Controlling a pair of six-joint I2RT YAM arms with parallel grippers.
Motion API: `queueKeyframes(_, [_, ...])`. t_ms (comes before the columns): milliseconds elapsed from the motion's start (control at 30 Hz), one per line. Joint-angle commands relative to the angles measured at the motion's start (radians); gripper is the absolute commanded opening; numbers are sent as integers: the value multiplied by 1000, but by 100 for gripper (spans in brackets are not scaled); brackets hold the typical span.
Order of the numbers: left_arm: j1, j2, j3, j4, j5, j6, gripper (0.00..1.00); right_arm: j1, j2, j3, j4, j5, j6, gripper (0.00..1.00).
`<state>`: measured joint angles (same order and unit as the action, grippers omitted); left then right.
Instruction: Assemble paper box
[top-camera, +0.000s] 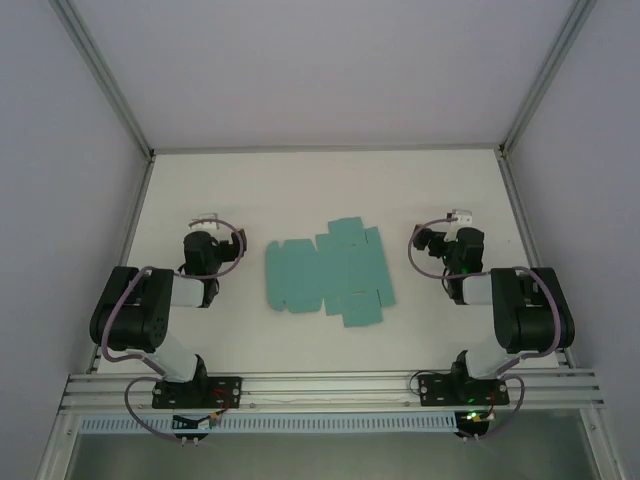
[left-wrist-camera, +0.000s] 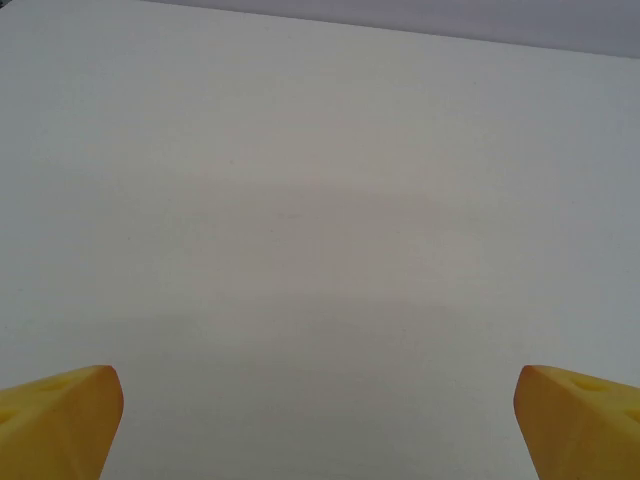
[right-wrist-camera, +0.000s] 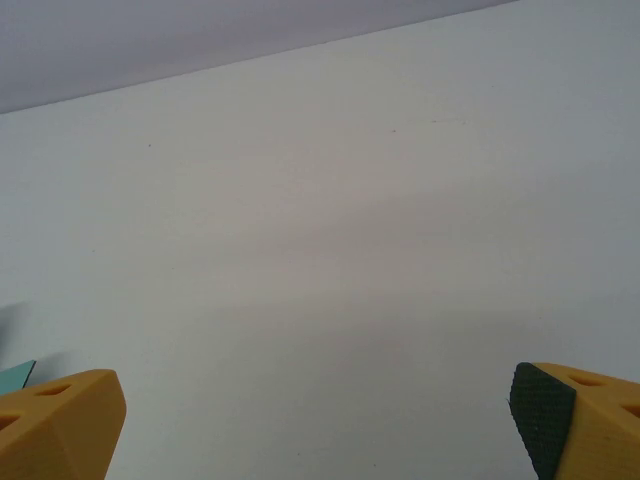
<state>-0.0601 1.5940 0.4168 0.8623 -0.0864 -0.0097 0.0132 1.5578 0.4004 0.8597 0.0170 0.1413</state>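
Between the two claws, on the white table (top-camera: 300, 190), lies the box (top-camera: 328, 272): a flat teal die-cut sheet with its flaps spread, touched by neither claw. Left claw (top-camera: 205, 219): released, jaws spread wide and empty; the sheet lies to its right, well apart. Right claw (top-camera: 458, 216): likewise released and empty; the sheet lies to its left, near but not touching. Left wrist view: yellow fingers (left-wrist-camera: 60, 425) sit at both lower corners, with plain white table ahead of the claw (left-wrist-camera: 320, 425). Right wrist view: yellow fingers (right-wrist-camera: 60, 425), one bearing a dark ribbed pad (right-wrist-camera: 540, 420), stand far apart over the table; a teal corner of the box (right-wrist-camera: 15, 373) shows just beyond the left finger.
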Motion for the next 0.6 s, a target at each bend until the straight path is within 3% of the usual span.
queueKeyframes(0, [8, -8, 5, -11, 17, 7, 100, -2, -7, 0, 32, -11, 2, 100])
queueKeyframes(567, [8, -7, 10, -19, 17, 6, 100, -1, -8, 4, 27, -11, 4, 100])
